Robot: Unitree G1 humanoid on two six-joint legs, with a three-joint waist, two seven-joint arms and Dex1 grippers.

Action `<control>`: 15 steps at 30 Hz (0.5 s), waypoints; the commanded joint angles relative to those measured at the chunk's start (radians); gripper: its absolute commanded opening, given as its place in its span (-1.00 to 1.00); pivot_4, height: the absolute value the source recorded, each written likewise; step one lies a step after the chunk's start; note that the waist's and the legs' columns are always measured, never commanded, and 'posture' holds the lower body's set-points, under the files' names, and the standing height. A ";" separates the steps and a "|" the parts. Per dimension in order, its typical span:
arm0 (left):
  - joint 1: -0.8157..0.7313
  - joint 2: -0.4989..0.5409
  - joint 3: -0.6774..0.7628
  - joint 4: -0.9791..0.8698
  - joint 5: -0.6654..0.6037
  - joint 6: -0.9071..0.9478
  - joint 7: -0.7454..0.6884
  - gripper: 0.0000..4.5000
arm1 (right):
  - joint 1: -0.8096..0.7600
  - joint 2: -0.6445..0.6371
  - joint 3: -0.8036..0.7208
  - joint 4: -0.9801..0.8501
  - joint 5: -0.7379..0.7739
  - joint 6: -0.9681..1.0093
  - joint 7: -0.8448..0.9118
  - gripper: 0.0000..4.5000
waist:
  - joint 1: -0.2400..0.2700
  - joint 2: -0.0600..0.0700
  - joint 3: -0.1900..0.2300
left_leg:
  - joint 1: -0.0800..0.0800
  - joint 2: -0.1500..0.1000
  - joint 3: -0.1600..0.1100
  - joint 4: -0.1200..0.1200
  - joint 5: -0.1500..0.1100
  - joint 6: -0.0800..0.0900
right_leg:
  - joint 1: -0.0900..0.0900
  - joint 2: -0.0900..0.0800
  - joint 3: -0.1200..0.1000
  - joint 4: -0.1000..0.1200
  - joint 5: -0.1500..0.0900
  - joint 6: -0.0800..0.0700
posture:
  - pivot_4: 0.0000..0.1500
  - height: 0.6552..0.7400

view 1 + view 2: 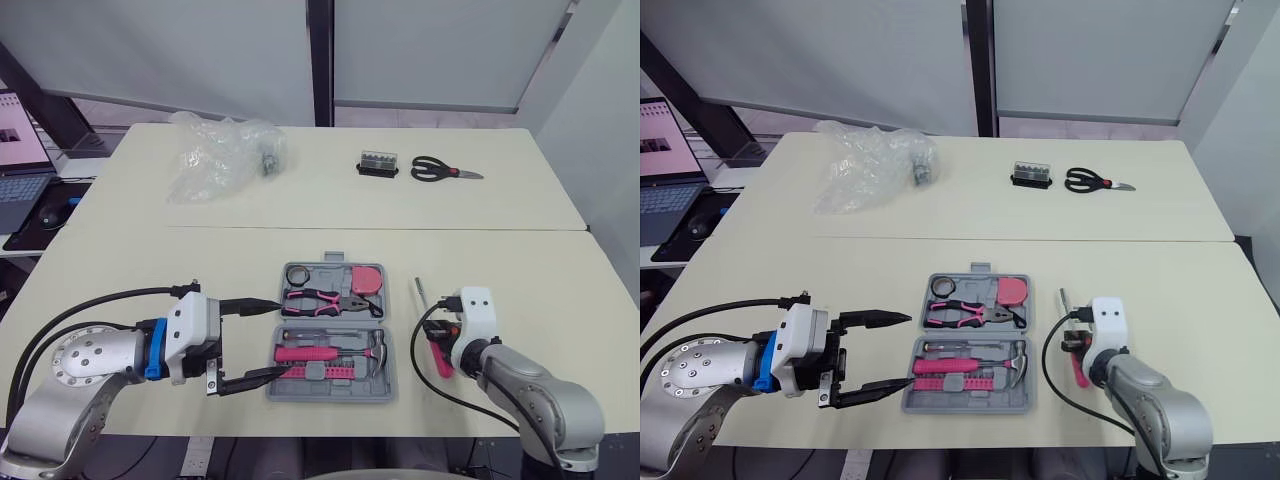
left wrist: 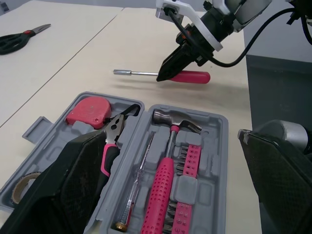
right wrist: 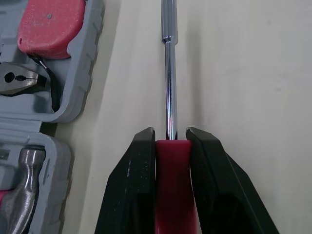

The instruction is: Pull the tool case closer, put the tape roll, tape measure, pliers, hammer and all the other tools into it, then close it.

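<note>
The tabletop (image 1: 500,260) had open room right of the open tool case (image 1: 330,394), near its front edge. The left pincer (image 1: 281,338) gaped, released, at the case's left edge. The right wrist view showed the right pincer (image 3: 170,134) clenched on the screwdriver (image 3: 169,73) by its pink handle, beside the case.

Matt grey plastic tool case (image 1: 340,391); screwdriver (image 3: 169,92) shaft polished metal (glossy).

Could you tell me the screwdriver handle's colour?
Screwdriver handle: pinkish red, best in left wrist view.
</note>
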 commanded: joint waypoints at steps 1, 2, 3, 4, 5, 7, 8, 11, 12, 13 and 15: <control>-0.015 0.021 0.011 -0.030 -0.020 0.010 -0.007 1.00 | 0.013 0.036 0.035 0.005 -0.033 -0.071 -0.049 -0.69 | -0.002 0.000 0.000 | 0.000 0.000 0.001 0.000 0.000 0.000 | -0.001 0.000 0.000 0.000 0.000 0.000 | 1.00 1.00; -0.017 0.022 0.010 -0.030 -0.019 0.011 -0.008 1.00 | 0.018 0.043 0.043 0.015 -0.040 -0.086 -0.057 -0.69 | -0.003 0.000 0.000 | -0.001 0.000 0.001 0.000 0.000 0.000 | -0.002 0.000 0.001 0.000 0.000 0.000 | 1.00 1.00; -0.020 0.024 0.009 -0.030 -0.019 0.014 -0.006 1.00 | 0.021 0.047 0.050 0.024 -0.049 -0.101 -0.064 -0.69 | -0.004 0.000 0.000 | -0.001 0.000 0.001 0.000 0.000 0.000 | -0.002 0.000 0.001 0.001 0.000 0.000 | 1.00 1.00; -0.023 0.025 0.008 -0.032 -0.019 0.017 -0.004 1.00 | 0.023 0.055 0.051 0.034 -0.051 -0.111 -0.069 -0.69 | -0.004 0.000 0.000 | -0.001 0.000 0.001 0.000 0.000 0.000 | -0.003 0.000 0.001 0.001 0.000 0.000 | 1.00 1.00; -0.026 0.025 0.006 -0.033 -0.018 0.018 -0.002 1.00 | 0.025 0.060 0.053 0.042 -0.056 -0.123 -0.076 -0.69 | -0.004 0.000 0.000 | -0.002 0.000 0.001 0.000 0.000 0.000 | -0.003 0.000 0.001 0.001 0.000 0.000 | 1.00 1.00; -0.031 0.024 0.002 -0.033 -0.015 0.020 0.001 1.00 | 0.027 0.077 0.039 0.056 -0.058 -0.141 -0.089 -0.69 | -0.006 0.000 0.000 | -0.002 0.000 0.001 0.000 0.000 0.000 | -0.003 0.000 0.001 0.001 0.000 0.000 | 1.00 1.00; -0.033 0.023 -0.001 -0.034 -0.013 0.020 0.002 1.00 | 0.026 0.083 0.032 0.059 -0.055 -0.147 -0.091 -0.69 | -0.006 0.000 0.000 | -0.002 0.000 0.001 0.000 0.000 0.000 | -0.003 0.000 0.001 0.001 0.000 0.000 | 1.00 1.00; -0.040 0.020 -0.006 -0.035 -0.007 0.022 0.010 1.00 | 0.016 0.091 0.016 0.043 -0.041 -0.141 -0.089 -0.29 | -0.006 0.000 0.000 | -0.001 0.000 0.001 0.000 0.000 0.000 | -0.003 0.000 0.001 0.001 0.000 0.000 | 1.00 1.00; -0.040 0.018 -0.005 -0.036 -0.007 0.023 0.014 1.00 | 0.011 0.095 0.003 0.028 -0.033 -0.131 -0.089 -0.18 | -0.006 0.000 0.000 | -0.002 0.000 0.001 0.000 0.000 0.000 | -0.003 0.000 0.001 0.001 0.000 0.000 | 1.00 1.00; -0.040 0.017 -0.004 -0.037 -0.006 0.024 0.017 1.00 | 0.007 0.099 -0.007 0.017 -0.026 -0.124 -0.090 -0.07 | -0.006 0.000 0.000 | -0.001 0.000 0.001 0.000 0.000 0.000 | -0.003 0.000 0.001 0.001 0.000 0.000 | 1.00 1.00; -0.040 0.016 -0.003 -0.037 -0.003 0.024 0.022 1.00 | -0.005 0.099 -0.031 -0.008 -0.009 -0.120 -0.084 0.15 | -0.006 0.000 0.000 | -0.002 0.000 0.001 0.000 0.000 0.000 | -0.003 0.000 0.001 0.001 0.000 0.000 | 1.00 1.00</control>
